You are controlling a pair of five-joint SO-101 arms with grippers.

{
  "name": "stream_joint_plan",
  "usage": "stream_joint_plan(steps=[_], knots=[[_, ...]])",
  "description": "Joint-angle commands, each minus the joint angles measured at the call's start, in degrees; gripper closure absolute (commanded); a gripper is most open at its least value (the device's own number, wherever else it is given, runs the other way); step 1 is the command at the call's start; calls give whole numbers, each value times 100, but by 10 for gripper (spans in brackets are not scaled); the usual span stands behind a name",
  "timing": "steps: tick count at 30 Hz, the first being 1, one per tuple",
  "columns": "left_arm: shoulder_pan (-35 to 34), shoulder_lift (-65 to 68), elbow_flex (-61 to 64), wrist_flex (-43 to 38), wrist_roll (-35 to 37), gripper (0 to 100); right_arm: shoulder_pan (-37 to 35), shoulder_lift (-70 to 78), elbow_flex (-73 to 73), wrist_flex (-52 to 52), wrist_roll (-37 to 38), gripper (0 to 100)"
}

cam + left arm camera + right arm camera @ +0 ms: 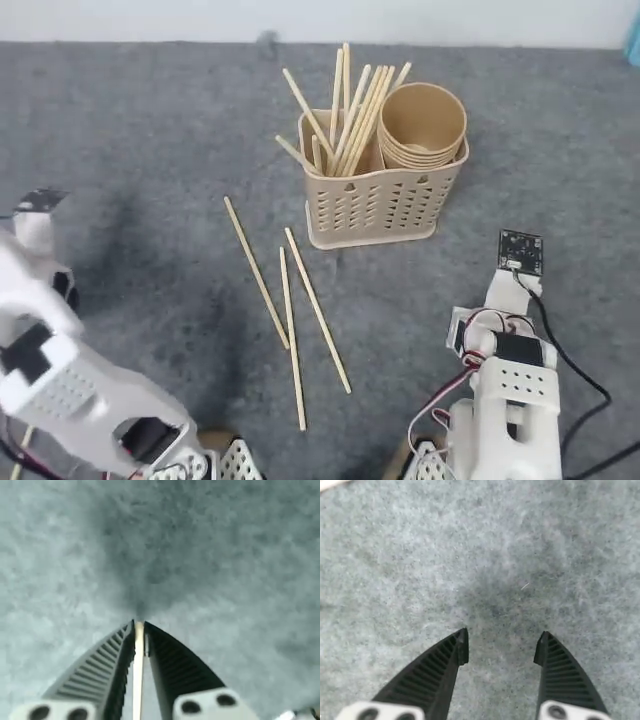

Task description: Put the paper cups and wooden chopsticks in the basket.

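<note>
Left hand (139, 630) is clamped tight on a single wooden chopstick (137, 670), low over the grey worktop (150, 150) around 8 o'clock. Right hand (501, 647) has its fingers spread apart, nothing in it, down at 5 o'clock. The basket (372, 208) at 12 o'clock holds the stacked paper cups (424, 122) and a bundle of chopsticks (352, 110). Three loose chopsticks (292, 340) lie near it, at its 7 o'clock.
</note>
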State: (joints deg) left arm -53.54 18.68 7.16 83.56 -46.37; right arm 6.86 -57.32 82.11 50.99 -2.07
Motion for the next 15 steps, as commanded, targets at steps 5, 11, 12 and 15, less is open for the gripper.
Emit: stream_joint_plan(steps=[5,11,12,15], knots=[[141,-1046,-1024,993,-26,989,-31,-110,-44,-57,44,772],[571,-1741,-1174,1152,501,989,-31,-110,-44,-57,44,772],[651,-1881,-1174,1125,589,989,-31,-110,-44,-57,44,772],[949,-2268,-1174,1116,949,989,-31,-110,-44,-57,44,772]])
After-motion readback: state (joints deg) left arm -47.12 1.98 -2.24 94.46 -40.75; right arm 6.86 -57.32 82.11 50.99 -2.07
